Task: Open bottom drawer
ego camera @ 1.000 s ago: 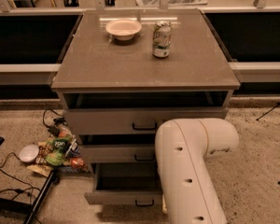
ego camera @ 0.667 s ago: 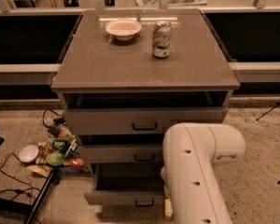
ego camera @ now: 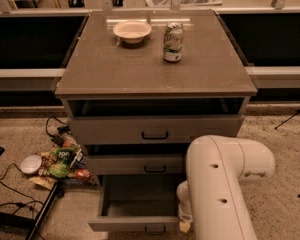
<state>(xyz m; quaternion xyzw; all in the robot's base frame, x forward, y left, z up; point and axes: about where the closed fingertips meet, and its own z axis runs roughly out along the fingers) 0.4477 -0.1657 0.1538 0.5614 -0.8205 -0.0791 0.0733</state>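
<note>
Sitting pulled well out, the bottom drawer [ego camera: 139, 198] has the hand [ego camera: 185, 226] at its front right corner, mostly behind the arm [ego camera: 221, 184], can't tell its grip.

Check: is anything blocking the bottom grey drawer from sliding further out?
Nothing visible. The bottom grey drawer stands well out; the gripper is at its right front corner, mostly hidden behind the white arm. Colourful snack packets lie on the floor to its left, off its path.

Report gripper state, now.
Gripper: cannot be told; mostly hidden behind the arm, at the right front of the open bottom drawer.
</note>
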